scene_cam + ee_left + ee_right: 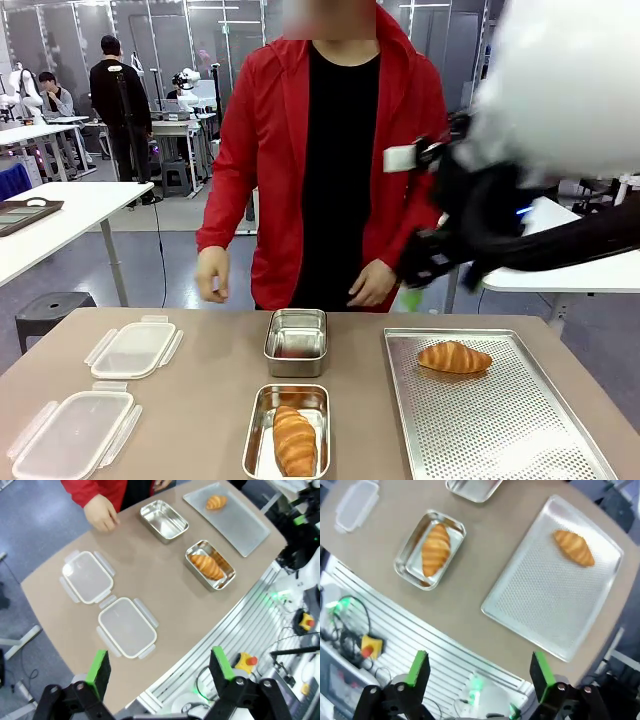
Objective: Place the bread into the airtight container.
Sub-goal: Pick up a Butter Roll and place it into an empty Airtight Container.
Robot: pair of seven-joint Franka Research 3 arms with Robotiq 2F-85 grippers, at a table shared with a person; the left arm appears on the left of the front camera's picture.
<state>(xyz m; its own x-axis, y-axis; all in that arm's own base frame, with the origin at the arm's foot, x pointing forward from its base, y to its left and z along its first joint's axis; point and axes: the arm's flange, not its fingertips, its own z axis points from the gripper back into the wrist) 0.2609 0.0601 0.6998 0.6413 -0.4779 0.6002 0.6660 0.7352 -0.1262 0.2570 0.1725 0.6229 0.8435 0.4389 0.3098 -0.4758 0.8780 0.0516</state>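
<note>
Right gripper hangs high above the near edge of the table, green pads spread wide, nothing between them. The right arm looms big and blurred at the upper right of the front view, reaching in well above the tabletop. Below and well beyond its fingers sits the perforated tray, with one loose croissant lying near the tray's far end, well apart from the gripper. Off to the other side, a second croissant lies inside the near steel container. Behind that container stands the empty steel container.

Left gripper is up high too, jaws fully apart and empty, looking down over the near-left corner. Two clear lids lie flat there: the near lid and the far lid. Across the table the person stands in a red jacket, one hand and the other hand hanging by the far edge.
</note>
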